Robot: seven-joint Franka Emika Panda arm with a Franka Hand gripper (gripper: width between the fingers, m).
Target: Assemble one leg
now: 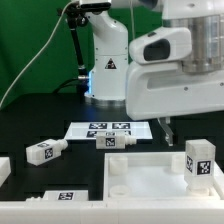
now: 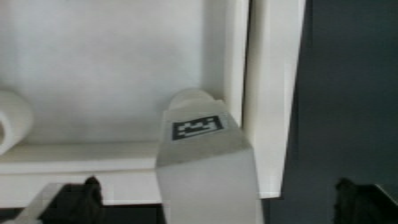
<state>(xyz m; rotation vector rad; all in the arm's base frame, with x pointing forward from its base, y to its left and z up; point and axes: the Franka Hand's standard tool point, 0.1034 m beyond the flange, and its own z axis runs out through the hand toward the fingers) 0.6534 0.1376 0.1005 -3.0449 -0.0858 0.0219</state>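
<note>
A leg (image 1: 200, 160) stands upright on the right part of the white tabletop (image 1: 150, 180), its marker tag facing the camera. My gripper (image 1: 195, 128) hangs just above it, open. In the wrist view the leg (image 2: 205, 165) rises between the two dark fingertips (image 2: 71, 203), which stand wide apart and clear of it on both sides; my gripper (image 2: 217, 205) is empty. The leg sits inside the tabletop's corner, close to its rim (image 2: 270, 90). Two more legs lie on the black table: one in the middle (image 1: 112, 141) and one at the left (image 1: 45, 152).
The marker board (image 1: 110, 128) lies behind the middle leg. Another tagged white part (image 1: 55, 196) lies at the front left, and a white piece (image 1: 3, 170) shows at the left edge. The robot base (image 1: 105, 65) stands at the back.
</note>
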